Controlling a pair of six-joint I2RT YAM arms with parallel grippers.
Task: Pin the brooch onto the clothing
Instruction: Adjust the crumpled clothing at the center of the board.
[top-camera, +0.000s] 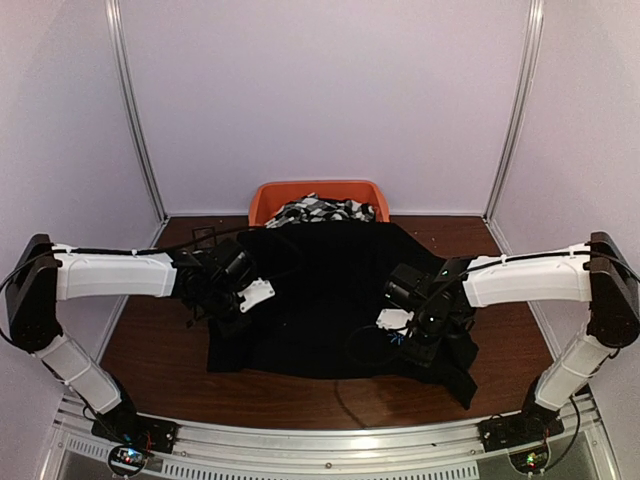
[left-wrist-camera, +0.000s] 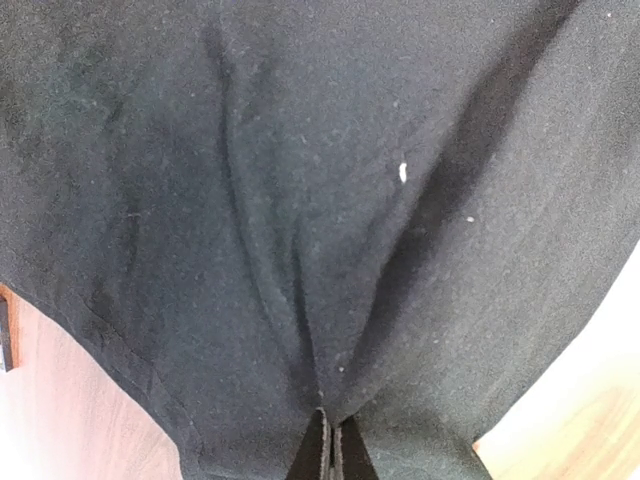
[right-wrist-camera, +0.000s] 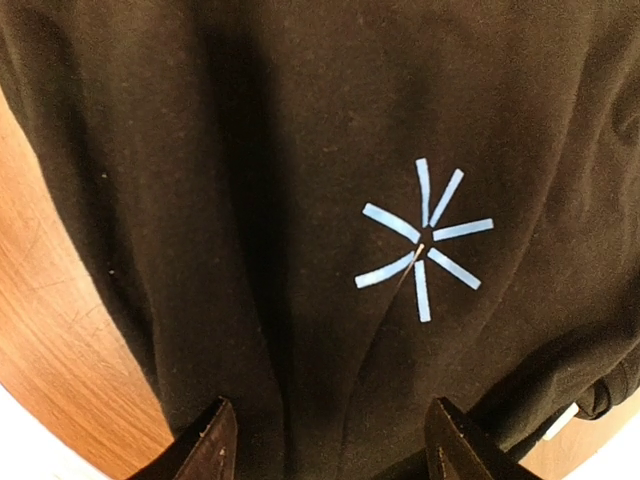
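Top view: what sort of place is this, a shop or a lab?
Likely a robot test booth: plain white walls close in a wooden table, left arm and right arm bolted at its edge.

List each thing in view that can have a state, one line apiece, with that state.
black shirt: spread on the table, one fold pinched
left gripper: jaws shut on the shirt fold
right gripper: jaws open, empty, above the starburst mark
orange bin: holds patterned fabric
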